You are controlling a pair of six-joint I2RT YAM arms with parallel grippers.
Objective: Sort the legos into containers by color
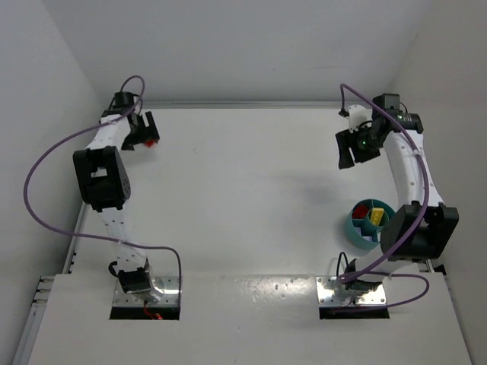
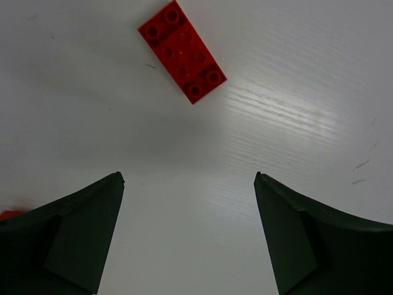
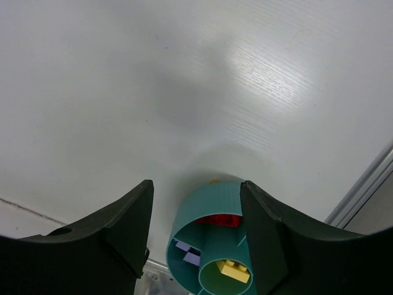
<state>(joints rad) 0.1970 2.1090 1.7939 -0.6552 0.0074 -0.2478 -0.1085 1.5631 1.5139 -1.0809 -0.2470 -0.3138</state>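
Note:
A red lego [image 2: 182, 50] lies flat on the white table, ahead of my left gripper [image 2: 189, 184], which hangs open and empty above it. From the top view this red lego [image 1: 152, 141] sits at the far left, right beside the left gripper [image 1: 141, 137]. The round teal container [image 3: 209, 209] holds a red lego [image 3: 220, 220], a yellow lego [image 3: 232, 268] in its central ring and pale lilac legos [image 3: 187, 252]. My right gripper [image 3: 195, 187] is open and empty, high above the table and beyond the container [image 1: 370, 223].
A sliver of red [image 2: 9, 214] shows at the frame's left edge beside the left finger. A small yellow bit [image 3: 213, 180] peeks out behind the dish. White walls enclose the table on the left, back and right. A metal rail [image 3: 368, 184] runs along the right edge.

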